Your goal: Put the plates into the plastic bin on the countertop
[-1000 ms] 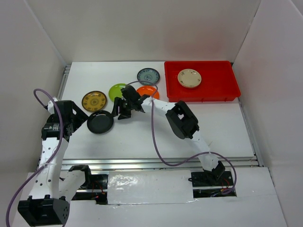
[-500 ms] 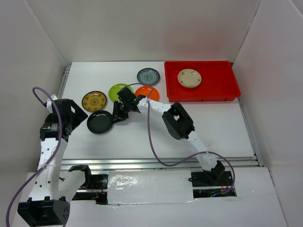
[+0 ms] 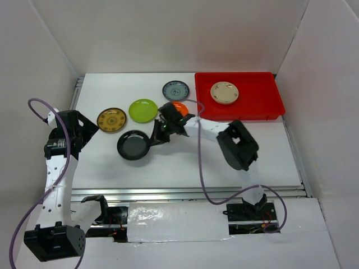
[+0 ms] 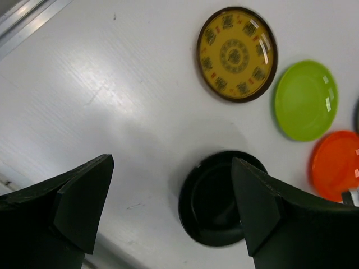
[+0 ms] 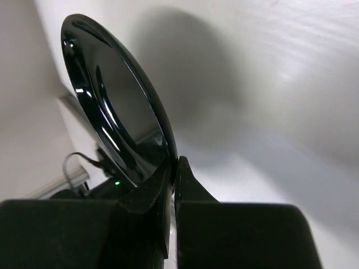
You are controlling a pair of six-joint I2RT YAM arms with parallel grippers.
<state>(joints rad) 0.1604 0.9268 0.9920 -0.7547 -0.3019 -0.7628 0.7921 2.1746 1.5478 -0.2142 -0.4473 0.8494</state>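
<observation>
My right gripper is clenched on the black plate (rim pinched at the fingertips); left gripper hangs released near the left edge of the desk.

**Left arm**: rises from its base at the near-left corner of the countertop, with the elbow bent and the wrist above the left edge. **Left gripper**: points down, jaws spread wide, both fingers free of contact and nothing between them. **Right arm**: stands at the near-right corner, elbow raised over the middle, forearm running leftward. **Right gripper**: fingers pressed together, pinching the rim of the black plate, which is held tilted.
</observation>
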